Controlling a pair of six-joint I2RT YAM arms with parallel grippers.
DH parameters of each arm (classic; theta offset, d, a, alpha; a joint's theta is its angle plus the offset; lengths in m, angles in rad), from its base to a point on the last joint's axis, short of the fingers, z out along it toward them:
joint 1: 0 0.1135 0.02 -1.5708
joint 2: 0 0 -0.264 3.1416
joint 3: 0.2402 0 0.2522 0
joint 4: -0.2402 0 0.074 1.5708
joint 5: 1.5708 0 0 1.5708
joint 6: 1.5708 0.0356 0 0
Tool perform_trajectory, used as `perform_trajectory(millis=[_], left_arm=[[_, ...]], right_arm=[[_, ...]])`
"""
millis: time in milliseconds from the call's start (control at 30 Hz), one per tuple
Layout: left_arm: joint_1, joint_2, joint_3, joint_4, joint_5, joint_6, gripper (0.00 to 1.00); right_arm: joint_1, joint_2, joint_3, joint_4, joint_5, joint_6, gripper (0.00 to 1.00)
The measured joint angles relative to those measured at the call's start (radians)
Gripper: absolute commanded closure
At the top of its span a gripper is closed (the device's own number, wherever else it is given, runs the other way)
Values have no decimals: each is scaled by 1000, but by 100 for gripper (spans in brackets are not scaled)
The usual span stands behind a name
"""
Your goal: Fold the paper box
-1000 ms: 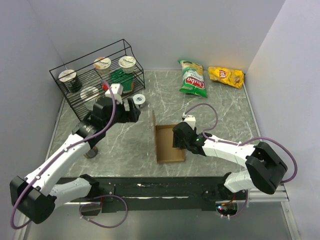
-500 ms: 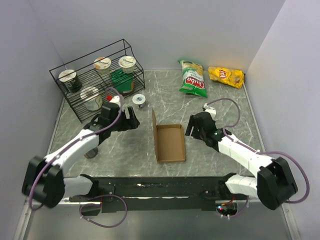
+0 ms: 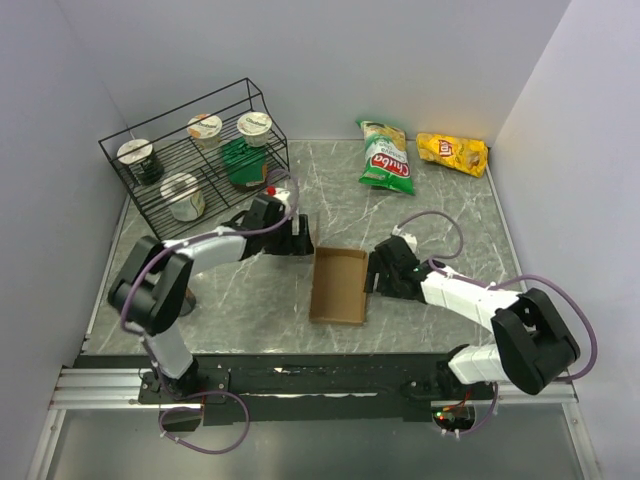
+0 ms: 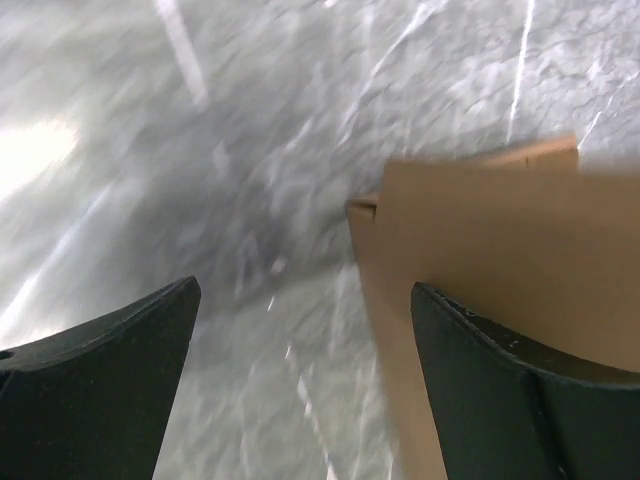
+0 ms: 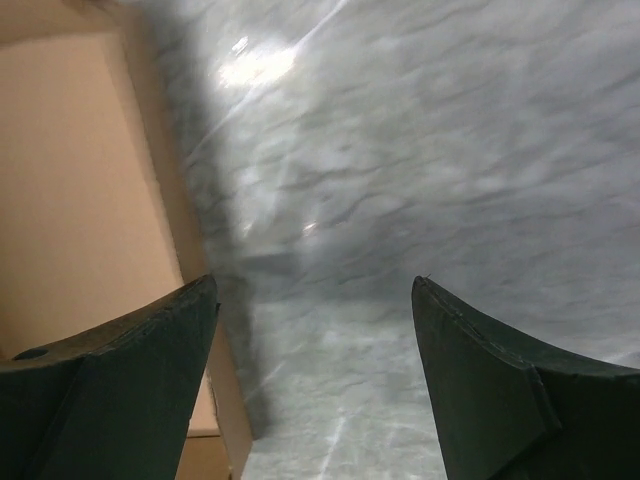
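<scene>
Left hand (image 3: pixel 300 240) and right hand (image 3: pixel 378 275), both gaping, are flanking the paper box (image 3: pixel 338 285): probably light, stiff; grip a wall.

Brown cardboard paper box (image 3: pixel 339 285) sits open-topped, mid-table.

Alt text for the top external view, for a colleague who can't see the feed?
A brown paper box, a shallow open tray, lies mid-table between both open grippers: left gripper at its far left corner, right gripper beside its right wall. A wire rack of cups stands far left; green chip bag and yellow chip bag lie far right.
</scene>
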Motion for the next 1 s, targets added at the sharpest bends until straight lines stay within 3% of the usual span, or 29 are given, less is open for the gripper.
perform_trajectory(millis=[267,433,567,667,800,900,1000], left_arm=[[0,205,156,61,131,73,9],[1,230,220,68,233,137,5],[37,227,266,68,252,157,0],[113,198,273,50,215,160,1],[200,81,263,15,104,172,4],[228,-89,209,29,6,158,4],[264,-294,106,73,-58,103,3]], right_arm=[[191,6,-16,13,0,69,17],[336,-28,-16,13,-56,138,16],[353,-106,-16,-11,-55,145,11],[325,-217,-14,-30,-49,91,4],[148,-341,-13,-9,-116,-44,3],[8,-382,-14,57,-174,-175,3],[-53,-381,-15,141,-239,-291,5]])
